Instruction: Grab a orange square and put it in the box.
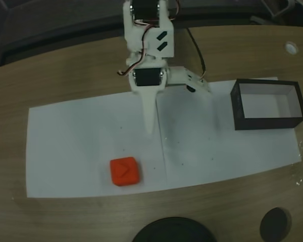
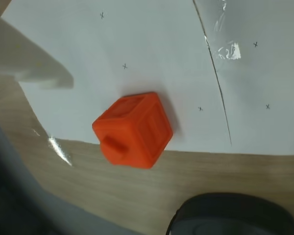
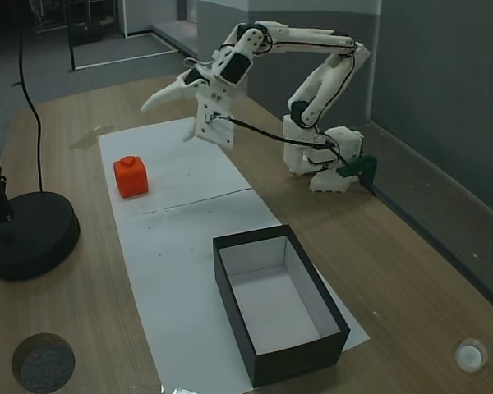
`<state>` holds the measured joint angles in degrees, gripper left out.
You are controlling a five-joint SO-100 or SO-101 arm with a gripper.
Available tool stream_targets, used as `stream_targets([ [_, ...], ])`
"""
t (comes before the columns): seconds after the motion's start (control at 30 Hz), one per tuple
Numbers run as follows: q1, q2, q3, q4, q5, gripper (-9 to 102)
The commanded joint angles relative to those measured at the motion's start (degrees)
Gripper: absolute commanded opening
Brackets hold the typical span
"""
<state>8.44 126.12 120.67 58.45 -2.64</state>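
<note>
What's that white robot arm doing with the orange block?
The arm's end effector hangs open in the air above the white paper, holding nothing. The orange square sits on the paper near its edge, not yet grabbed. The box stands empty farther along the paper. It looks like the arm is reaching toward the block.
</note>
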Motion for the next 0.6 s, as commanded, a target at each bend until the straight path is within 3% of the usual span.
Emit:
stream_targets([
  [0.0,2.0,-14.0,-16.3,3.9,-0.1,40],
  [0.27,6.6,-38.8,-43.2,18.9,-0.2,47],
  [0.57,8.1,-55.4,-58.4,24.6,-2.5,47],
])
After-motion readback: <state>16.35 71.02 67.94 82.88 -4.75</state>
